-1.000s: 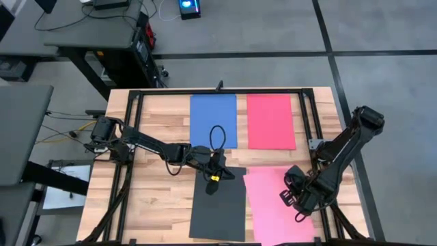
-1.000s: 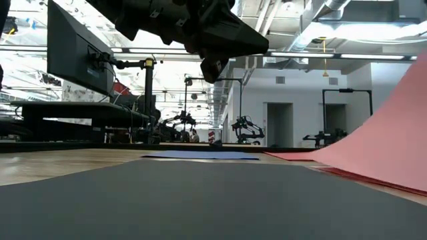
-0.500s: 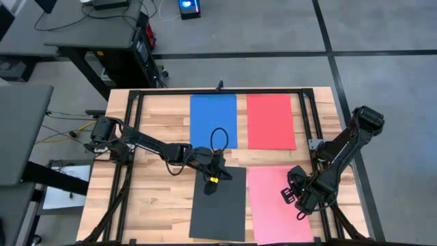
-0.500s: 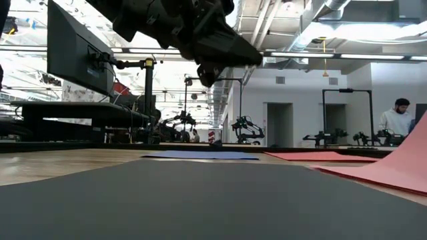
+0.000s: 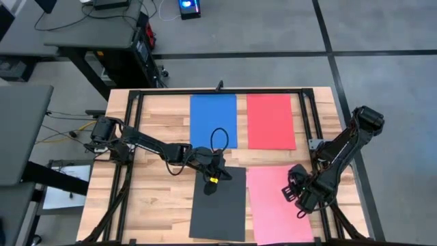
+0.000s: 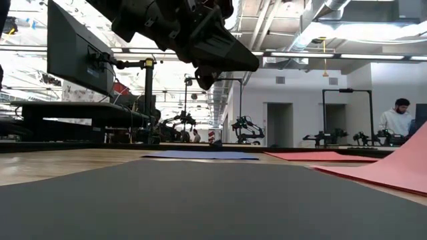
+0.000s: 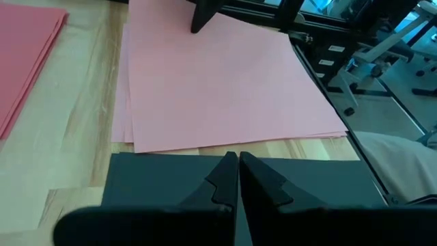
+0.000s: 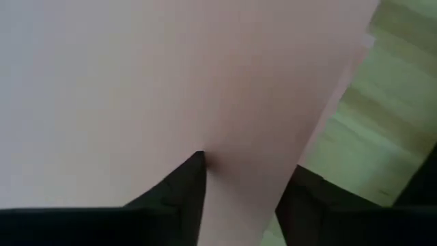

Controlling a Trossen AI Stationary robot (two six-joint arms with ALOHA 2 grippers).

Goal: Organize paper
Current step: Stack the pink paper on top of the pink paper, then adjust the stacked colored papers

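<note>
- High view gives me four paper stacks on the wooden tabletop [image 5: 157,205]; nearest the front edge lie the dark grey sheets [image 5: 218,212], with the pink sheets [image 5: 273,205] just to their right.
- My right pincer [image 5: 295,194] sits low at the right edge of the pink stack; in its wrist view the two fingers [image 8: 184,188] stand apart with pink paper between them, and I cannot tell whether they press it.
- My left pincer [image 5: 213,182] hangs over the far edge of the dark grey stack, its tips pressed together on nothing.
- Farther back lie the blue sheets [image 5: 213,120] and, to their right, the red sheets [image 5: 270,121], flat and apart.
- Low view shows a person [image 6: 398,120] well beyond the tabletop.
</note>
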